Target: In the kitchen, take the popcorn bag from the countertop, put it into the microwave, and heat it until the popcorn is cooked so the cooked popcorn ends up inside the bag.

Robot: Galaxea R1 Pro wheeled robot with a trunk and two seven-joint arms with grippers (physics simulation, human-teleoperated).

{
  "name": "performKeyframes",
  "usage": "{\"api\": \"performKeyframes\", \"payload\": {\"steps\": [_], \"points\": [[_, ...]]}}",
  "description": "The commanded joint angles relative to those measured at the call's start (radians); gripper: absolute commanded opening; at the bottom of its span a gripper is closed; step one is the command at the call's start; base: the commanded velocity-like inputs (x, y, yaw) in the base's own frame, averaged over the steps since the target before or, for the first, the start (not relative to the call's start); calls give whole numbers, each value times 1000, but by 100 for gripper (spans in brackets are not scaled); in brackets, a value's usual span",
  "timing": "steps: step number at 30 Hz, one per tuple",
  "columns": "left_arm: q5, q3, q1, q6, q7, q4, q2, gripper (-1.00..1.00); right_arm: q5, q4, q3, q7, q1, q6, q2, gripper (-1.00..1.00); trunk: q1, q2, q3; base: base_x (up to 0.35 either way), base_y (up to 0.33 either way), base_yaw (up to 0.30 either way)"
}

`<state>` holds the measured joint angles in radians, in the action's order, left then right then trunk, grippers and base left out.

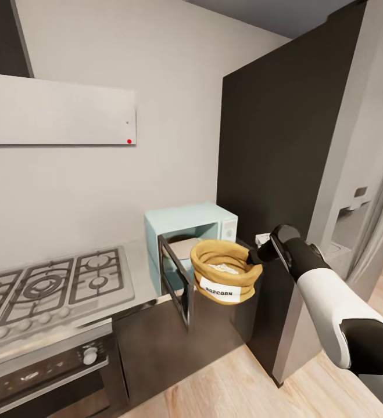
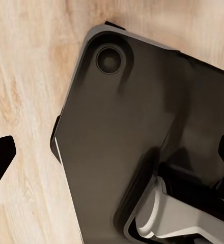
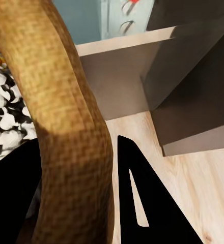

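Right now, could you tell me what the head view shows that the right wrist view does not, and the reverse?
Head view alone: the gas hob, the white hood, the microwave's open door and the bag's POPCORN label. Right wrist view alone: a close look at the pale popcorn inside the bag, and two dark fingertips, one on each side of its rolled rim. Both share: the popcorn bag, held by the right gripper, the mint-blue microwave and the wood floor.

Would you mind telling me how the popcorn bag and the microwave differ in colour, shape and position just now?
The popcorn bag is tan-yellow cloth; the microwave is a pale mint-blue hard box. The bag is round and squat with a rolled rim; the microwave is square-edged. The bag hangs in the air in the right pincer; the microwave sits on the countertop. Both are open: the bag's mouth faces up, the microwave's door is swung out.
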<state>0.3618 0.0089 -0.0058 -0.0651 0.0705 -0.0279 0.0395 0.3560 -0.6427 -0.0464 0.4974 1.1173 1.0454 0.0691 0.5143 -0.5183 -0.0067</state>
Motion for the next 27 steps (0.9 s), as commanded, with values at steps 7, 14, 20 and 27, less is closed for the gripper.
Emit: {"api": "performKeyframes", "payload": {"steps": [7,14,20,27], "points": [[3,0,0,-2,3,0,0,100,5,-4,-4,13,1,2,-1,-100,1,-1,-1,320,0,0],[3,0,0,-3,2,0,0,100,6,-14,-5,13,1,2,-37,-100,1,-1,-1,305,0,0],[3,1,0,-4,1,0,0,100,7,-14,-6,11,1,2,-54,-100,1,-1,-1,43,0,0],[3,0,0,-4,0,0,0,100,8,-14,-8,9,0,2,-59,-100,1,-1,-1,101,114,0]]}}
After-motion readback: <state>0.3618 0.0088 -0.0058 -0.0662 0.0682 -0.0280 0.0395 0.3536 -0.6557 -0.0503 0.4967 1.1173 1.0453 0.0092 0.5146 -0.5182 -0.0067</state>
